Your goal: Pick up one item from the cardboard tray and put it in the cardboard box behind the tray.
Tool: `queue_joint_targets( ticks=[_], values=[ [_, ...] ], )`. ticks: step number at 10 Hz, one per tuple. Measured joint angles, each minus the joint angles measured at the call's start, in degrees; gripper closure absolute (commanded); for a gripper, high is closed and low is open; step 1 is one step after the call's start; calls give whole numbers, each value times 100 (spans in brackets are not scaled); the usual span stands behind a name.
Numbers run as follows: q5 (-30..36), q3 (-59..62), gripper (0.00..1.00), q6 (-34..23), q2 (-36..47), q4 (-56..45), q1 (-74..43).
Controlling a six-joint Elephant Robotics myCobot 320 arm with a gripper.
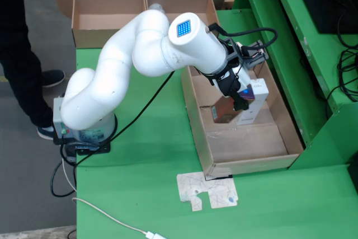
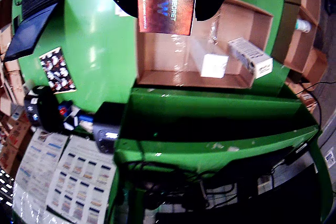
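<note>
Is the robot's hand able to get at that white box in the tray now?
Probably not: the hand already holds a brown box, though the white box lies uncovered beside it.

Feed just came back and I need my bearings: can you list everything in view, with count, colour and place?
Cardboard tray: one, brown, on the green table, right of the arm in the fixed view.
Reddish-brown box: one, printed "SECRET", held over the tray.
White boxes: two in the wrist view, lying in the tray.
Cardboard box: one, brown, divided, open, at the table's far edge.
Flat printed card: one, pale, on the table in front of the tray.
Green table: one.
Person's legs: dark trousers, left edge.
Arm: one, white.
End effector: black, closed on the reddish-brown box.
</note>
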Motion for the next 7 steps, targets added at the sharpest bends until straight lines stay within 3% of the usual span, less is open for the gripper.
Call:
queue_joint_targets(
  ticks=[3, 7],
  values=[
    [747, 0, 100, -35, 176, -773, 193],
    [755, 0, 100, -44, 176, -1248, 140]
  ],
)
